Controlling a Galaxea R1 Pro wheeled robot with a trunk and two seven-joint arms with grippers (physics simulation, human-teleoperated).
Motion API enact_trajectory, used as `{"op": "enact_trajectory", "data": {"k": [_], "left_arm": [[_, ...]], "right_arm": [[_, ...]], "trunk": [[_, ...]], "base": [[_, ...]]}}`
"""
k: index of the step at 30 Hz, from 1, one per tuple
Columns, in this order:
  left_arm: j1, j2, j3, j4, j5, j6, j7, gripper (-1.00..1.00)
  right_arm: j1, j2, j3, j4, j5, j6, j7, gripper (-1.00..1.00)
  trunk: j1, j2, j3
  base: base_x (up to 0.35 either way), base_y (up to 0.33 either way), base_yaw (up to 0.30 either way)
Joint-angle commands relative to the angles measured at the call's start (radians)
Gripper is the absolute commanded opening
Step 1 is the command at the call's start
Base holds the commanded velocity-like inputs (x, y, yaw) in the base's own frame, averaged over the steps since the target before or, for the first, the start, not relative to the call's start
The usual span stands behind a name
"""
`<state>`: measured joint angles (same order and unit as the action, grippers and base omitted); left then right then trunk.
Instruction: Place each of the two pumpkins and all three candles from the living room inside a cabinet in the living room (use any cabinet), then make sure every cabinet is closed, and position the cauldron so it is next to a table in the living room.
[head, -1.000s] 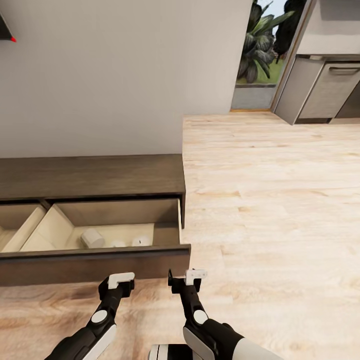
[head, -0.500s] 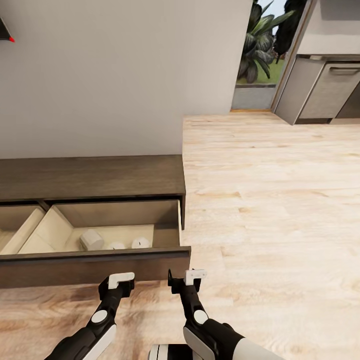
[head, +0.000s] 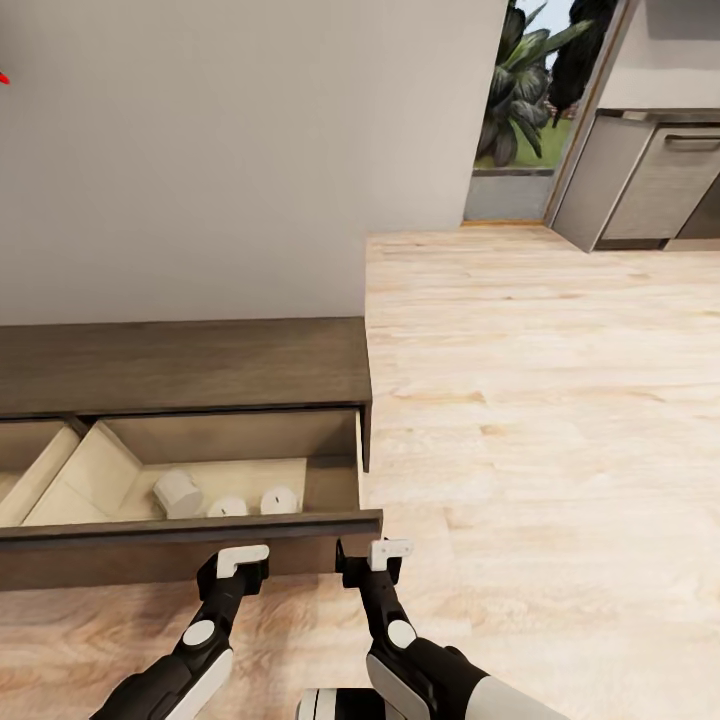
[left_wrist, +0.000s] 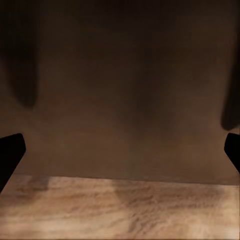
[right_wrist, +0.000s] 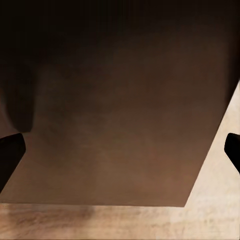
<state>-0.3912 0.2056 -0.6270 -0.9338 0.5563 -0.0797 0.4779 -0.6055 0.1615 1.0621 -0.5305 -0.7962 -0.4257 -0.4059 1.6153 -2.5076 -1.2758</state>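
Item: long low dark-brown wooden cabinet (head: 180, 365), at our 10 o'clock, its pale-lined drawer (head: 190, 555) pulled out. Contents: three short off-white candles (head: 228, 498) (one tipped on its side), stowed near the drawer's front. Left gripper (head: 238, 562) and right gripper (head: 375, 555) sit against the dark front panel, jaws wide and empty, which we judge is placement for pushing it shut.

A home living room: low wooden cabinet (head: 180, 365), plank floor (head: 540, 400), kitchen units (head: 650, 180) beyond.
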Motion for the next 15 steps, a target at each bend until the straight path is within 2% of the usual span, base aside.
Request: {"op": "enact_trajectory", "data": {"k": [1,8,15], "left_arm": [[-0.001,0.002,-0.007,0.000,0.010,-0.008,0.007,1.00],[-0.001,0.002,-0.007,0.000,0.010,-0.008,0.007,1.00],[-0.001,0.002,-0.007,0.000,0.010,-0.008,0.006,1.00]], "right_arm": [[-0.002,0.000,0.007,0.000,-0.008,-0.007,-0.007,1.00],[-0.002,0.000,0.007,0.000,-0.008,-0.007,-0.007,1.00],[-0.002,-0.001,0.007,0.000,-0.008,-0.007,-0.007,1.00]], "trunk": [[0.000,0.000,-0.001],[0.000,0.000,-0.001],[0.000,0.000,-0.001]], "base": [[0.144,0.000,0.000],[0.136,0.000,0.000],[0.216,0.000,0.000]]}}
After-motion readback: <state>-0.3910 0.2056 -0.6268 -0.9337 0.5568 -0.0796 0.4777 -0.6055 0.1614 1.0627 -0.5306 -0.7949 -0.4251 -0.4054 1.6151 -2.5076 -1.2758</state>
